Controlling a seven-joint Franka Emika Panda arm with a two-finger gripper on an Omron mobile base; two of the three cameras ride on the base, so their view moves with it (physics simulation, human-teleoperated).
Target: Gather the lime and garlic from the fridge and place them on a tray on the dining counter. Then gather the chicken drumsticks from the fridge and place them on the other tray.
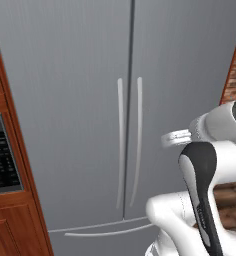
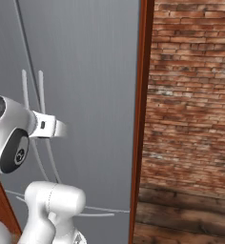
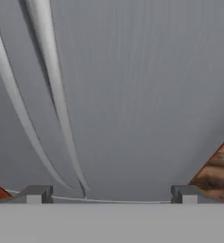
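- While both fridge [image 1: 80,100] doors are shut, nothing of the task shows as done: no lime, garlic or drumsticks can be seen, so they are presumably inside, and neither tray nor dining counter is in frame.
- By that reading, everything is left: opening a door, fetching lime and garlic to one tray, then the drumsticks to the other.
- The fridge takes up most of the left base view, its two handles [image 1: 129,140] running down the centre on either side of the door seam; a wooden cabinet with a microwave panel [image 1: 2,155] sits at the left edge.
- In the right base view the fridge occupies the left half, with a brick wall [image 2: 190,95] on the right.
- The arm is folded low in front of the fridge, at the lower right of the left base view, its wrist pointing toward the doors.
- In the hand view the gripper [image 3: 111,194] faces the right door, jaws spread wide and empty; the handles [image 3: 52,95] curve down the left of that frame, touched by neither fingertip.
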